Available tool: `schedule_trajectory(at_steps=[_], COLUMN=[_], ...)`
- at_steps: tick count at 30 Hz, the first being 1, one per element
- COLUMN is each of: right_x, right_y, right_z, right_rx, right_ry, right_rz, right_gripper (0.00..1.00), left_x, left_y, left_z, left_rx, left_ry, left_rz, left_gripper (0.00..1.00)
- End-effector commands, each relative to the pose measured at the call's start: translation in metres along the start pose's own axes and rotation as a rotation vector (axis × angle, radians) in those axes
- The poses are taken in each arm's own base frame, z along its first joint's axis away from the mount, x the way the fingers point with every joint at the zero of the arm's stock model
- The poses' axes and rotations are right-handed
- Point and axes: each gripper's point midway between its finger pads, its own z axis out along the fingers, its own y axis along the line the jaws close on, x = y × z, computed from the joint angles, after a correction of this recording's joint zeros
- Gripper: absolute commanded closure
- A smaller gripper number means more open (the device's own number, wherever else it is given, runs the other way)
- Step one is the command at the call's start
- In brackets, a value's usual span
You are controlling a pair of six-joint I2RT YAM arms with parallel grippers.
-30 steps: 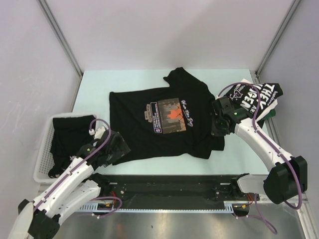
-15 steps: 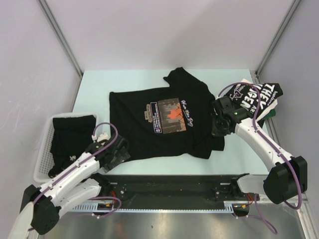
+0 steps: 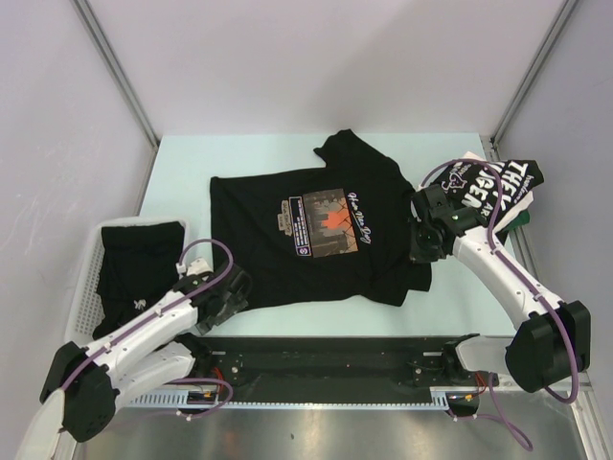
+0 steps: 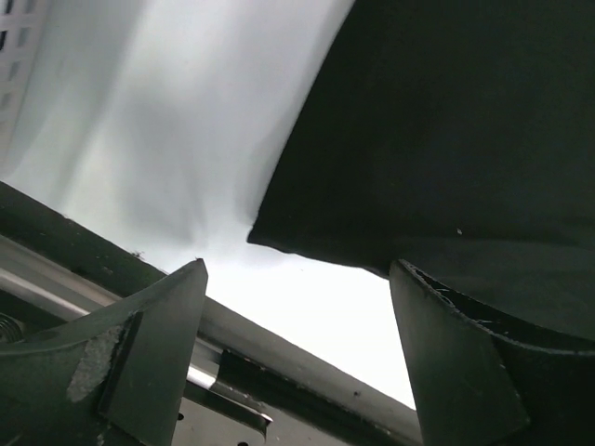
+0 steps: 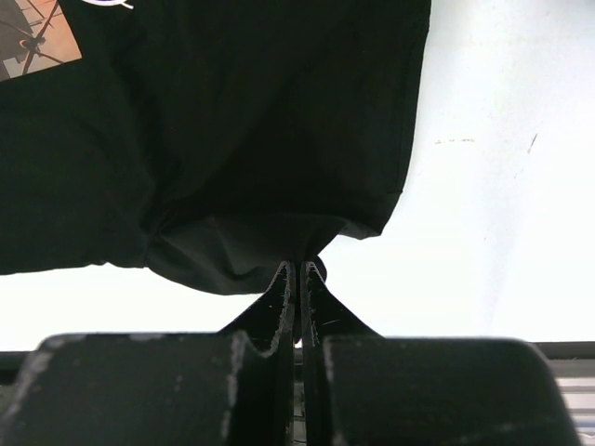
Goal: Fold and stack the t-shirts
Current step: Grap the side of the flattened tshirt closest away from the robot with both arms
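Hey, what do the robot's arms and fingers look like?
The left arm and right arm have white links with black joints and bases, and a purple cable runs along each. The fingers are dark, wedge-shaped blades with scuffed, worn patches.

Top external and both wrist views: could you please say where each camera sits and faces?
Top external: above, behind the robot, facing down at the table and printed t-shirt; left hand and right hand show.
Left wrist: on the left arm, facing the shirt's corner; open left hand shows.
Right wrist: on the right arm, facing the shirt's edge; shut right hand pinches it.
All share that shirt.
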Motion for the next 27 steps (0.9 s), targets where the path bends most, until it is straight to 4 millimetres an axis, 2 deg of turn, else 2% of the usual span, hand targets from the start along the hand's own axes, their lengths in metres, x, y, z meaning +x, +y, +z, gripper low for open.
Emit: schedule_trajectory(at_steps=[1,8,20,27], right_x=[-0.012,-0.012,-0.01,-0.01], right_y=[-0.001,0.0,-0.003,-0.002], right_z=[-0.008,-0.006,-0.007,-0.007], right_rx=[0.003,-0.001,0.003,-0.002], right_ry=[-0.034,-0.026,-0.017,-0.017], right_rz=[-0.003,-0.003,0.0,0.0], right_gripper=[1.0,1.0,1.0,1.0], left_x=[-0.006,-0.007,-0.004,-0.005], left_y=[-0.001,-0.002,-0.004,0.001], left_z=[0.003,0.008,0.013,0.011], left_rx=[0.006,0.025,0.049,0.031], left_ry=[-0.049,-0.069,-0.068,-0.076], left_rz=[-0.047,-0.044,-0.034,-0.043], left_gripper=[0.18,0.31,0.47,0.48])
